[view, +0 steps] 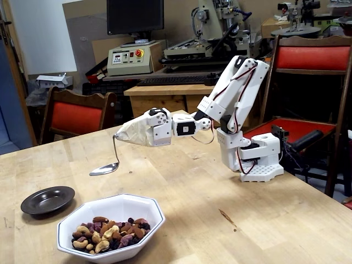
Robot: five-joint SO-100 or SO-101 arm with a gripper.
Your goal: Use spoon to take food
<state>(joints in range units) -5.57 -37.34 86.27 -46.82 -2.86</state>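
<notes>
Clearly the white end effector [122,136] holds the small shiny metal spoon [108,163] by its thin bent handle above the tabletop [231,220], and the loose, light nuts and dried fruit [110,231] in the white octagonal bowl [151,212] lie heaped together.

Cluttered workshop: red-cushioned wooden chairs [74,115], wooden table [264,220], dark monitor [135,15]
</notes>
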